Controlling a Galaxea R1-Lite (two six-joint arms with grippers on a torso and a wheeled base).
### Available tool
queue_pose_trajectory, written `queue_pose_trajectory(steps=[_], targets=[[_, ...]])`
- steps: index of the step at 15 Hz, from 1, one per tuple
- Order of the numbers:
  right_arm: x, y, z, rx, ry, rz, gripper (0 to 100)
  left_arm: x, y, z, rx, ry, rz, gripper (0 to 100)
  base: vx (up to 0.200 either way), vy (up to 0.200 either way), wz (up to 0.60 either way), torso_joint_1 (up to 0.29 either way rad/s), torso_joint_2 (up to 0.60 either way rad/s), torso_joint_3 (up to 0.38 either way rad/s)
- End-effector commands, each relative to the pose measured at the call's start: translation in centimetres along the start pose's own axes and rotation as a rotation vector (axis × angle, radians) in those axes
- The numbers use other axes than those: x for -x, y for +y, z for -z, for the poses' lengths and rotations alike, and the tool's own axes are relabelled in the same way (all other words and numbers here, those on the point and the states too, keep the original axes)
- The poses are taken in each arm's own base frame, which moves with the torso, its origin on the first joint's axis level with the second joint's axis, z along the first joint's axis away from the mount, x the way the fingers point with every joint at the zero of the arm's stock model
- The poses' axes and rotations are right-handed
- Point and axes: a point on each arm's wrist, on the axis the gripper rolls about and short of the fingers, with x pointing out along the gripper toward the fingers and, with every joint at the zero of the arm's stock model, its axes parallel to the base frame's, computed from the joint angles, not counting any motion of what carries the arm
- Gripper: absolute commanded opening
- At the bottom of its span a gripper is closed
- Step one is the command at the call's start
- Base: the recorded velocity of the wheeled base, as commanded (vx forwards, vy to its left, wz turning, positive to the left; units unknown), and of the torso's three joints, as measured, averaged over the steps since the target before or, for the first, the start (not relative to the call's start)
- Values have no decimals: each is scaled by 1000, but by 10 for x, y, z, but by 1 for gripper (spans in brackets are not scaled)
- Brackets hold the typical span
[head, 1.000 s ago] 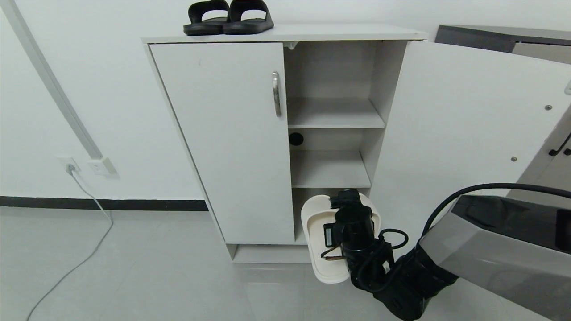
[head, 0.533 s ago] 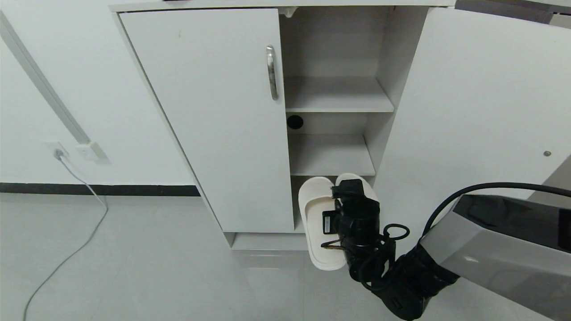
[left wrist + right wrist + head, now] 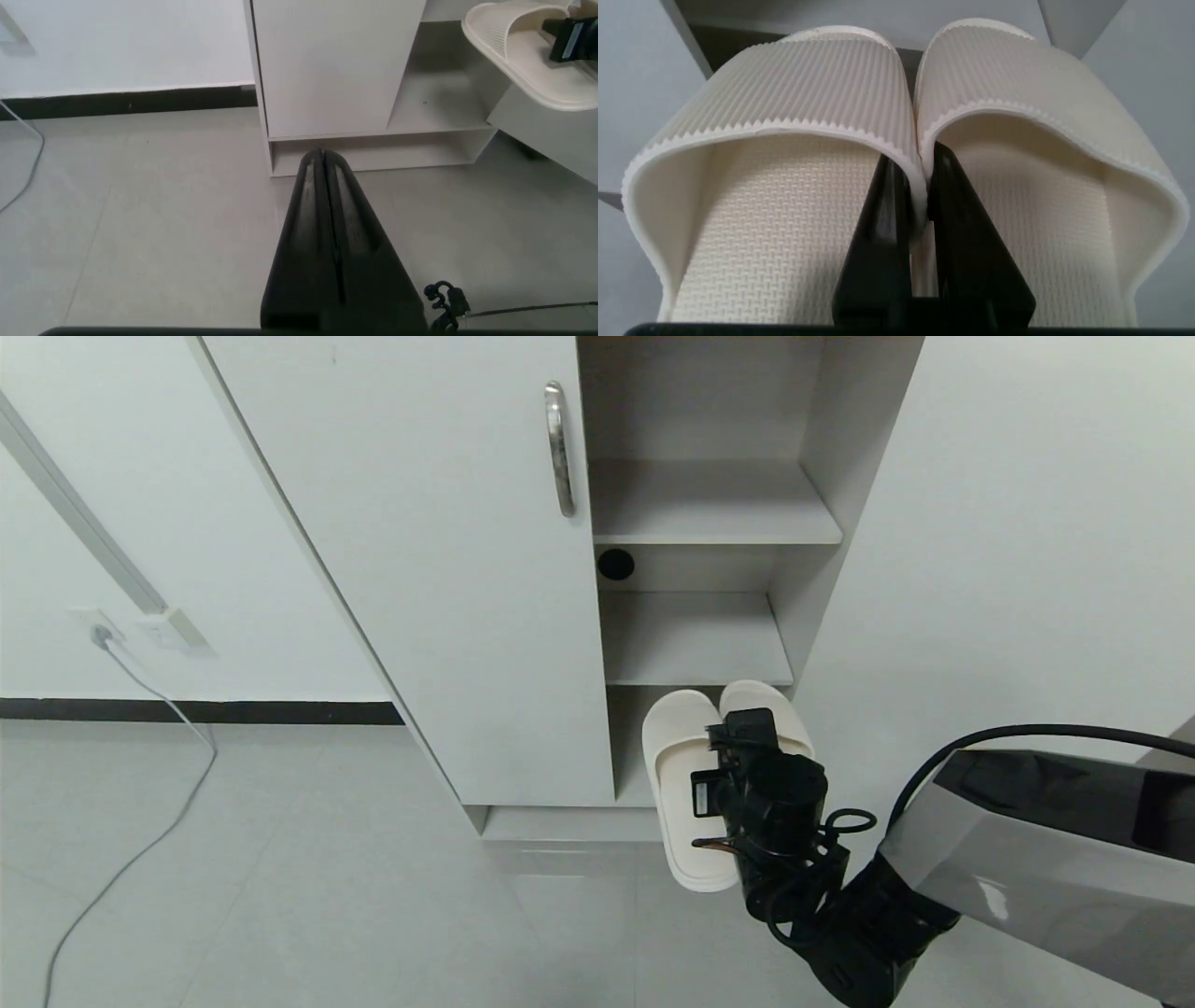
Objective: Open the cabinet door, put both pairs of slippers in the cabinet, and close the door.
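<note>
A pair of white slippers [image 3: 689,784] hangs side by side in front of the white cabinet's lowest compartment [image 3: 627,747], toes pointing into the opening. My right gripper [image 3: 738,733] is shut on the two inner walls of the slippers [image 3: 785,140], pinching them together; in the right wrist view its fingers [image 3: 887,215] press on either side of the joined walls. The cabinet's right door [image 3: 1018,569] stands wide open and its left door [image 3: 420,569] is shut. My left gripper [image 3: 322,161] is shut on nothing, low over the floor before the cabinet base [image 3: 374,149].
Two bare shelves [image 3: 695,639] lie above the lowest compartment. A metal handle [image 3: 558,448] is on the shut door. A grey cable [image 3: 140,849] runs from a wall socket [image 3: 98,635] across the floor at the left. The grey floor [image 3: 327,915] before the cabinet is bare.
The head camera has tilted down and drawn closer, so the cabinet top has left the picture. My right gripper has carried the white slippers slightly nearer to the lowest compartment.
</note>
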Motion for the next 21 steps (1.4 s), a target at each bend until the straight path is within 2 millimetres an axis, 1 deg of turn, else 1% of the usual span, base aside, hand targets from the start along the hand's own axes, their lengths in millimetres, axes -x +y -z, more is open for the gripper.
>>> queue_pose_trajectory(steps=[1, 4, 9, 14, 16, 19, 20, 21], targets=[[-3, -2, 1, -9, 0, 8, 0, 0, 0, 0, 0, 2, 0, 0, 0, 0, 0, 0, 0, 0], [-3, -1, 1, -12, -1, 6, 0, 0, 0, 0, 0, 2, 0, 0, 0, 0, 0, 0, 0, 0], [-6, -1, 1, -18, -7, 11, 0, 0, 0, 0, 0, 2, 0, 0, 200, 0, 0, 0, 3, 1], [-6, -2, -10, -40, -30, 14, 0, 0, 0, 0, 0, 2, 0, 0, 200, 0, 0, 6, 3, 2], [-6, -2, -7, -35, -24, 14, 0, 0, 0, 0, 0, 2, 0, 0, 200, 0, 0, 0, 7, 2], [-7, -1, -8, -55, -34, 12, 0, 0, 0, 0, -1, 2, 0, 0, 0, 0, 0, 0, 0, 0], [-11, 1, -1, -54, -29, 15, 0, 0, 0, 0, -1, 2, 0, 0, 0, 0, 0, 0, 0, 0], [-13, 0, 1, -55, -27, 20, 0, 0, 0, 0, -1, 2, 0, 0, 0, 0, 0, 0, 0, 0]])
